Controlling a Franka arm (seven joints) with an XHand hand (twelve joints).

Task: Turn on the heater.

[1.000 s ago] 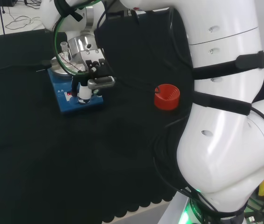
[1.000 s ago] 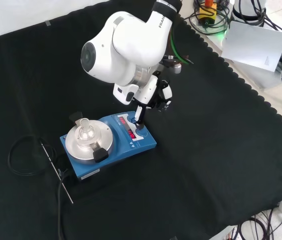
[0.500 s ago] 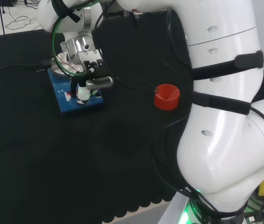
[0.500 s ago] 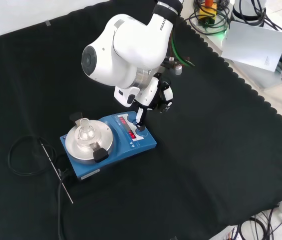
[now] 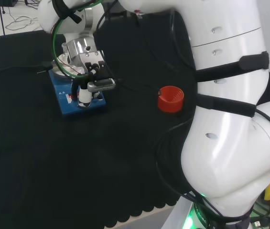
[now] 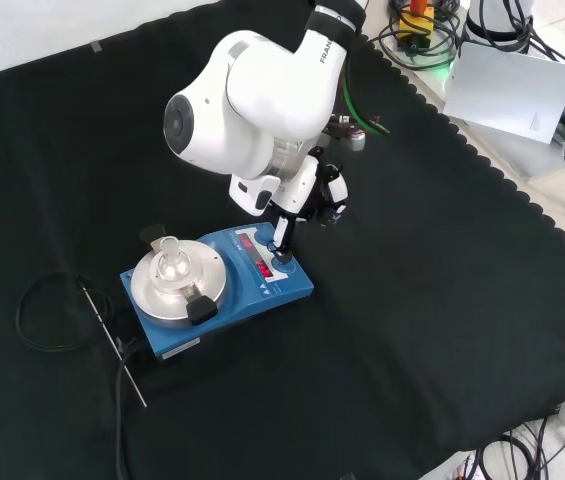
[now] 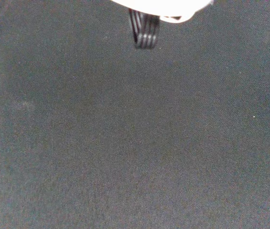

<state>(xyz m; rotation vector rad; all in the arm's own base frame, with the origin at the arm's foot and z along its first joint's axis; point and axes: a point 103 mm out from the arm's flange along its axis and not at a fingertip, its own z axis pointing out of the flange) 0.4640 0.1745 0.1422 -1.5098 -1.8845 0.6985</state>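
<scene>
Heater [image 6: 224, 290]: boxy, stiff, likely heavy enough to stay put. Hand [image 6: 297, 205] grips nothing; one straight finger [image 6: 281, 240] on the front knob [image 6: 284, 268]. Work there, not the plate [image 6: 177, 283].

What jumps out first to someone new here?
The blue heater, left of centre on the black cloth in the front view, with a small glass flask on its round metal plate. The hand reaches down with one finger on the heater's front panel. In the head view, a red ribbed ring sits alone mid-cloth.
</scene>
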